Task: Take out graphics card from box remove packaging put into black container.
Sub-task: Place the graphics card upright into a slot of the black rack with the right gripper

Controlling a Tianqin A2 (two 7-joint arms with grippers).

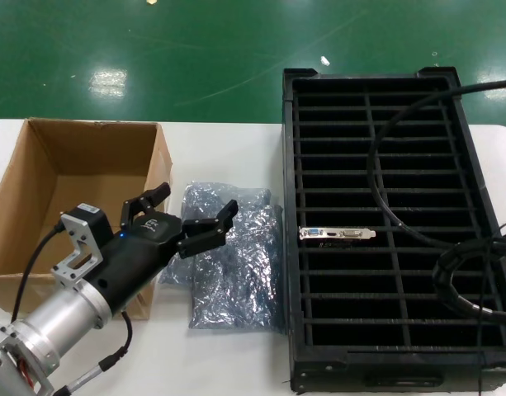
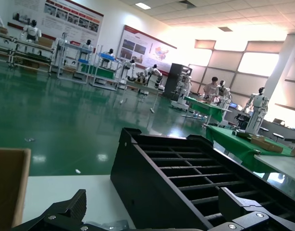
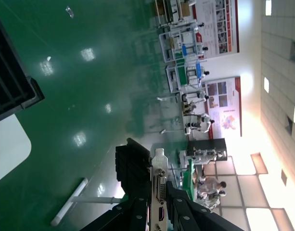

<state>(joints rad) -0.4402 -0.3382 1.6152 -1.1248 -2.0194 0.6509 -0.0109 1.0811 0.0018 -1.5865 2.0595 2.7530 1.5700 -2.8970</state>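
**Head view can't see the held card**

Black container [image 1: 290, 247] fills the right, the box [image 1: 46, 165] sits left, and the packaging [image 1: 236, 272] lies between, with the left gripper [image 1: 195, 202] spread wide above it. A second card [image 1: 337, 233] stands mid-container. Only the right wrist view, lower centre, shows the right gripper [image 3: 158, 204] clamped on the graphics card [image 3: 160, 173]. I'd line the bracket along a free slot, then lower it straight.

We see a white table [image 1: 236, 148] on a glossy green floor [image 1: 195, 58] with small white scraps [image 1: 325, 60]. Left wrist view shows wall posters [image 2: 142, 48], green-clothed benches [image 2: 243, 144] and white humanoid robots [image 2: 259, 108] standing in the hall.
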